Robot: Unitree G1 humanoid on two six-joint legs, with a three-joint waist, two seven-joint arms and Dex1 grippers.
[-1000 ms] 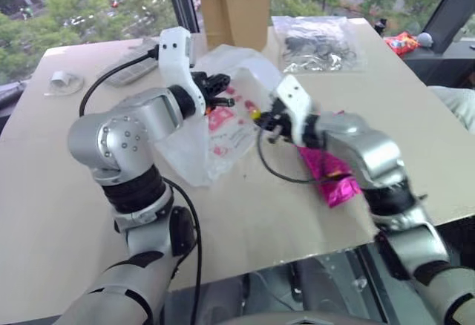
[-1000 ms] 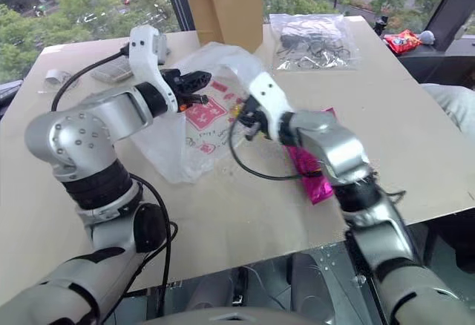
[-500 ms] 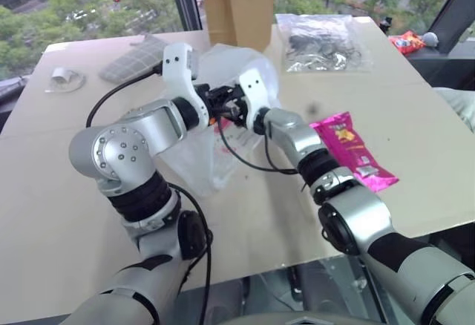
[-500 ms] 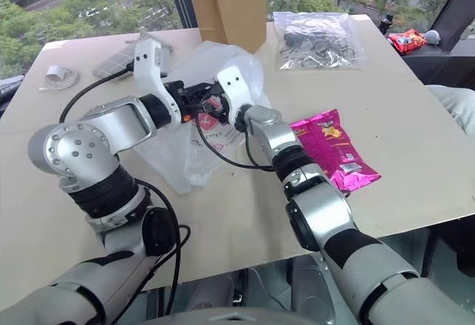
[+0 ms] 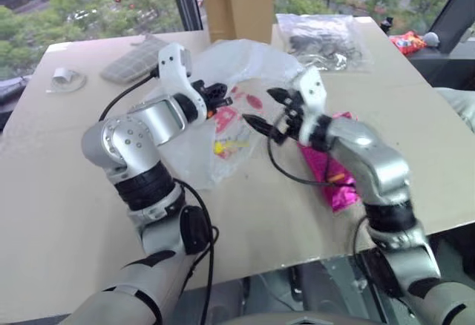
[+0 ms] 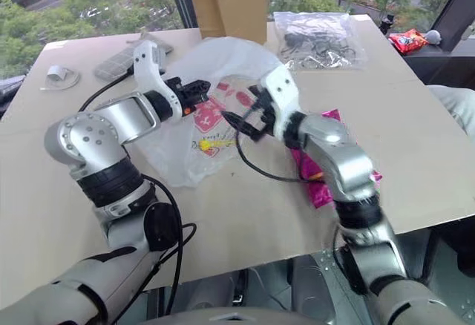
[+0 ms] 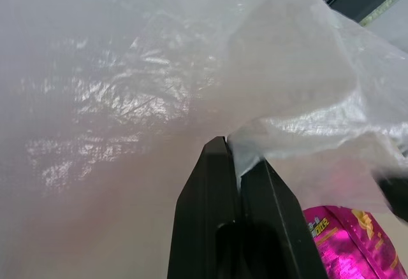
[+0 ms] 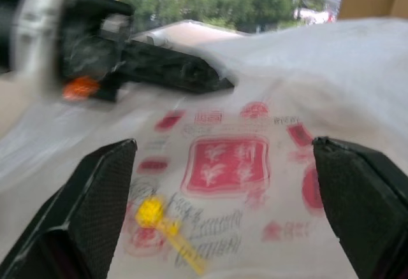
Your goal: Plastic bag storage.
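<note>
Plastic bag [image 5: 223, 110] is lying crumpled on the table [image 5: 67, 184], between the two arms and just in front of the brown paper bag [image 5: 237, 2]. Left gripper [image 5: 221, 93] is pinching a fold of the bag's film, its black fingers [image 7: 220, 190] pressed together on it. Right gripper [image 5: 261, 110] is hovering over the bag's red print with its fingers spread wide, holding nothing. Pink snack packet [image 5: 330, 173] is lying under the right forearm
</note>
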